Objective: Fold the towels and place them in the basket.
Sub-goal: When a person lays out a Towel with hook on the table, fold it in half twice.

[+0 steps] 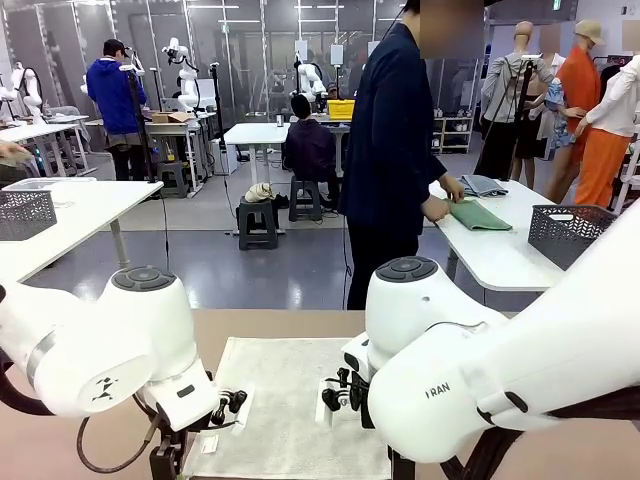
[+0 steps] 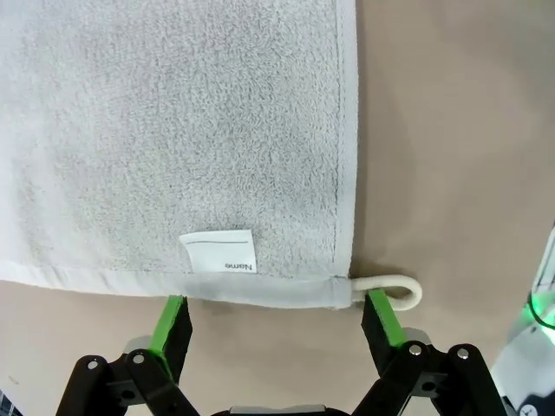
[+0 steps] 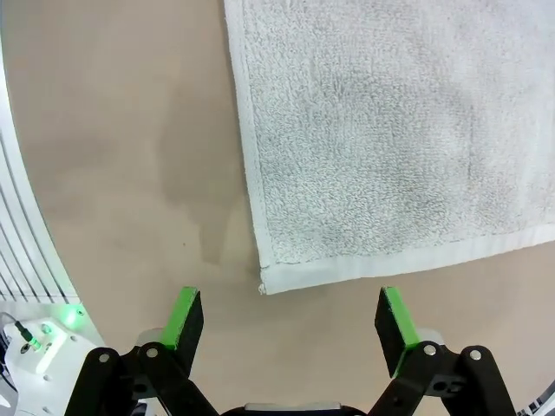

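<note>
Left end effector (image 2: 274, 300) released at towel (image 2: 173, 130) hem; right end effector (image 3: 288, 296) released beside towel corner

We see the white towel (image 2: 173, 121) as soft, nubby terry cloth with a flat woven hem, a smooth fabric label (image 2: 218, 251) and a corded loop (image 2: 395, 290). The table (image 3: 113, 130) under it looks smooth and matt tan to us; the arm shells (image 1: 560, 330) look like glossy white plastic.

White towel (image 2: 173, 113), tan table (image 2: 451, 130)
</note>
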Controlling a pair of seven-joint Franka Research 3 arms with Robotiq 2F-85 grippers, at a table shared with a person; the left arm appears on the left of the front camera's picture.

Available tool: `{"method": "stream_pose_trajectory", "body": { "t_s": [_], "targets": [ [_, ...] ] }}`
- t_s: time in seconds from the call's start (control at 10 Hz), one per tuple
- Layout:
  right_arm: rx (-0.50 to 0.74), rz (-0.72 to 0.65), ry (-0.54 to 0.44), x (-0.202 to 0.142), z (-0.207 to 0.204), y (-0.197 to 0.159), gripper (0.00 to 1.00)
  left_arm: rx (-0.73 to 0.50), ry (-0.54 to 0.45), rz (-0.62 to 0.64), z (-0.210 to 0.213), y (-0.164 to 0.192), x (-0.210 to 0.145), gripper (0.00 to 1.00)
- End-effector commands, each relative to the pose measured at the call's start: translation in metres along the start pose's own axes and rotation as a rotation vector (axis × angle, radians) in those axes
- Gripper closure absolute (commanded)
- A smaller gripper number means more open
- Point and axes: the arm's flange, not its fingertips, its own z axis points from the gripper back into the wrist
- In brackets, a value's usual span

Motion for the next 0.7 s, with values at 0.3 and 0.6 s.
{"method": "stream_pose_trajectory", "body": {
  "t_s": [0.3, 0.6],
  "targets": [
    [-0.004, -0.007, -0.004, -0.0686, -0.0328, 0.0744, 0.00, -0.003, -0.036, 0.017, -0.0090, -0.0755, -0.0337, 0.00],
    [-0.016, 0.003, -0.018, -0.0688, -0.0336, 0.0750, 0.00, -0.005, -0.045, 0.012, -0.0046, -0.0739, -0.0305, 0.00]
  ]
}}
